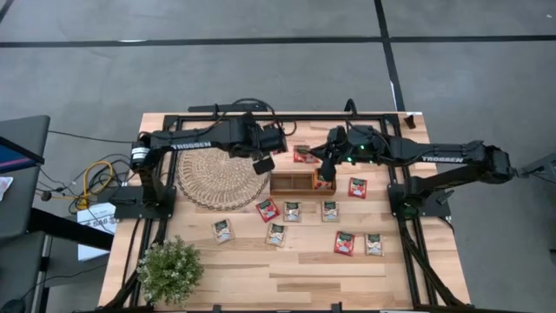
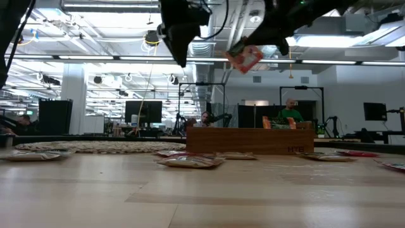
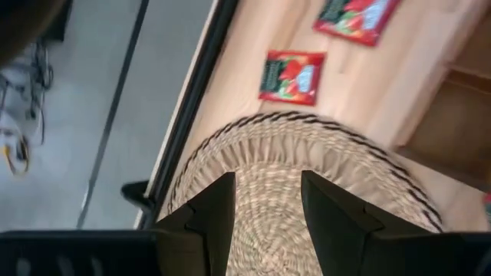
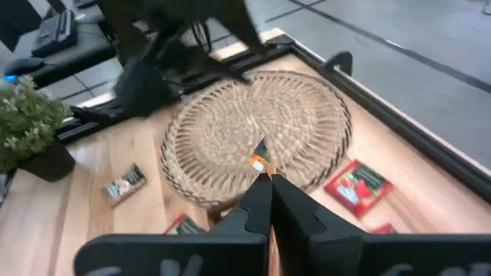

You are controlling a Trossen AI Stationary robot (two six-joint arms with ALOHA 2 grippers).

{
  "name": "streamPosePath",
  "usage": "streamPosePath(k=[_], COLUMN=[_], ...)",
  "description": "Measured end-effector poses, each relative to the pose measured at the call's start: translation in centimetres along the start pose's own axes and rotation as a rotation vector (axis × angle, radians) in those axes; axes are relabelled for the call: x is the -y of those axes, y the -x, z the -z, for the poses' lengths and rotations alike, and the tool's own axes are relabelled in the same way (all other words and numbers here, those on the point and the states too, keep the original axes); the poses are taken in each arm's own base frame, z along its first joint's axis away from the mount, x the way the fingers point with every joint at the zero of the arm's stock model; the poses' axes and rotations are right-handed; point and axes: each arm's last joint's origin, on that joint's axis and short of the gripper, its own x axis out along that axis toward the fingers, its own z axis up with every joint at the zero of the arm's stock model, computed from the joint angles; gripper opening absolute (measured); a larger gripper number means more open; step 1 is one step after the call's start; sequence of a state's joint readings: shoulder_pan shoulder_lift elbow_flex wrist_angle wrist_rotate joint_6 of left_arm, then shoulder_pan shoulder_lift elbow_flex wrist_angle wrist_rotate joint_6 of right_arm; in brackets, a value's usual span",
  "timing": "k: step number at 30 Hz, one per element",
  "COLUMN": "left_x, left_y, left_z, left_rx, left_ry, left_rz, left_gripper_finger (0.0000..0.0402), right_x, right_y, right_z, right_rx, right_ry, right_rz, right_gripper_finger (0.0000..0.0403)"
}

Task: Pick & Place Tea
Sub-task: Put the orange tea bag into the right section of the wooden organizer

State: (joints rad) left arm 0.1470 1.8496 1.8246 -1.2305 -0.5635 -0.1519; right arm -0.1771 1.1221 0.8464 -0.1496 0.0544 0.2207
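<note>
Right gripper (image 2: 253, 50): jaws clamped on red sachet (image 2: 244, 59); lower squarely over tray (image 1: 293, 182) compartment. Left gripper (image 3: 265, 203): jaws apart, empty.

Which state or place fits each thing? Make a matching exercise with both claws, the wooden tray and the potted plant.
Things:
1 left claw
2 right claw
3 wooden tray
4 potted plant

States and places:
A shut on a red sachet
B at a corner of the table
C open over the woven mat
D beside the mat, mid-table

Pairs: 1-C, 2-A, 3-D, 4-B
</note>
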Motion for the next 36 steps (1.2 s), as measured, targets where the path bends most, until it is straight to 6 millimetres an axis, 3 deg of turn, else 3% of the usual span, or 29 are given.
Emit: streamPosePath(k=[9, 15, 21, 36], left_x=[0.0, 0.9, 0.9, 0.9], left_y=[-3.8, -5.1, -5.2, -5.2], left_z=[0.5, 1.4, 1.5, 1.4], left_rx=[-0.017, -0.054, -0.062, -0.053], left_ry=[0.076, 0.070, 0.082, 0.088], left_rz=[0.038, 0.069, 0.073, 0.077], left_gripper_finger=[0.0142, 0.0142, 0.0142, 0.0142], right_x=[-0.9, -0.9, -0.7, -0.6], right_y=[2.1, 2.2, 2.0, -0.3], right_z=[6.4, 11.2, 14.2, 16.4], right_rx=[0.049, 0.192, 0.223, 0.155], right_ry=[-0.128, -0.239, -0.283, -0.282], right_rz=[0.104, 0.140, 0.182, 0.269], right_gripper_finger=[0.0000, 0.0000, 0.0000, 0.0000])
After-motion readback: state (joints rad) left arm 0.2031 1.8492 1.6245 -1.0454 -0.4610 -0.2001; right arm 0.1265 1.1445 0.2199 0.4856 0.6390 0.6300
